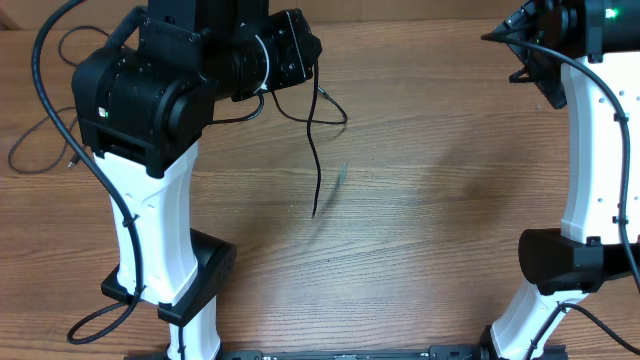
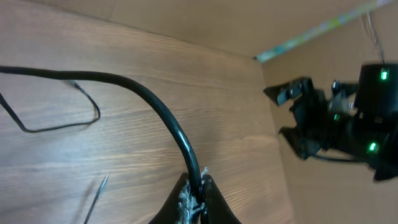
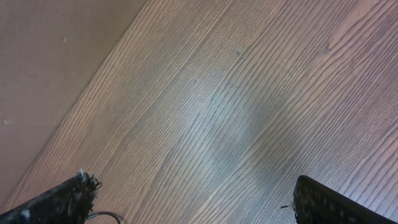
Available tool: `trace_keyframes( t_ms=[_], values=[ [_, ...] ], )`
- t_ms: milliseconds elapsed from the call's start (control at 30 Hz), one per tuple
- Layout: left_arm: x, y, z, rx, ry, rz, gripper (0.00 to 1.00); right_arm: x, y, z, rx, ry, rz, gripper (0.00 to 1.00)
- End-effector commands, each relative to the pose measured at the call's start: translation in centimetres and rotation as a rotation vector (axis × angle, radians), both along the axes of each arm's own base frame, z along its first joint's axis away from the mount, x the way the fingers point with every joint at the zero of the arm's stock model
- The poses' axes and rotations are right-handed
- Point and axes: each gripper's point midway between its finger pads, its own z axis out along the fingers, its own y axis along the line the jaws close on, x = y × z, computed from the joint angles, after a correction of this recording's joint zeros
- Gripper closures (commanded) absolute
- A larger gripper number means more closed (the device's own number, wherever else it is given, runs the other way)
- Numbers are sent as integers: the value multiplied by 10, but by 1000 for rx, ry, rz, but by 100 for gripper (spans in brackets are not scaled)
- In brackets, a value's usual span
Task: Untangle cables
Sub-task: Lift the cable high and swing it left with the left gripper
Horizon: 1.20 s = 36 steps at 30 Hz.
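— Where is the cable (image 2: 158,106)?
— Pinched in the left gripper (image 2: 196,194). The fingers are clenched tight on it, and from there it arcs up and away to the left across the wrist view.
— And from above?
— A black strand runs out from under the left arm (image 1: 150,100) toward the middle of the table (image 1: 430,200), where its free end sits. I cannot tell whether that end hangs or rests on the wood.
— Anything else near it?
— A thin loop (image 2: 62,127) lies flat on the table just beside the held cable. A second cord (image 1: 35,135) sprawls at the table's far left, beyond the left arm and well apart from the rest.
— The other arm?
— The right gripper (image 3: 193,183) has its fingers spread wide and grasps nothing, with bare wood beneath. Seen from overhead, that arm stands at the table's right side, well apart from every cable.
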Motion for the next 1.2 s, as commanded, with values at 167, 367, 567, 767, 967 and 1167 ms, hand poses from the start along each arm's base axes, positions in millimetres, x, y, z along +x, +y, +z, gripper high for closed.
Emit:
trace_keyframes(
  t_ms=[167, 367, 567, 767, 967, 1167],
  values=[
    [14, 29, 2, -316, 266, 484, 96, 0, -3, 4, -14, -11, -5, 0],
    [20, 35, 6, -376, 274, 562, 96, 0, -3, 4, -14, -11, -5, 0],
    [35, 75, -1, -354, 250, 741, 96, 0, -3, 4, -14, -11, -5, 0],
    [53, 127, -13, -357, 269, 891, 96, 0, -3, 4, -14, -11, -5, 0],
    [70, 194, -47, -345, 355, 1122, 96, 0, -3, 4, -14, -11, -5, 0],
    [72, 176, -69, -263, 451, 910, 96, 0, -3, 4, -14, -11, -5, 0]
  ],
)
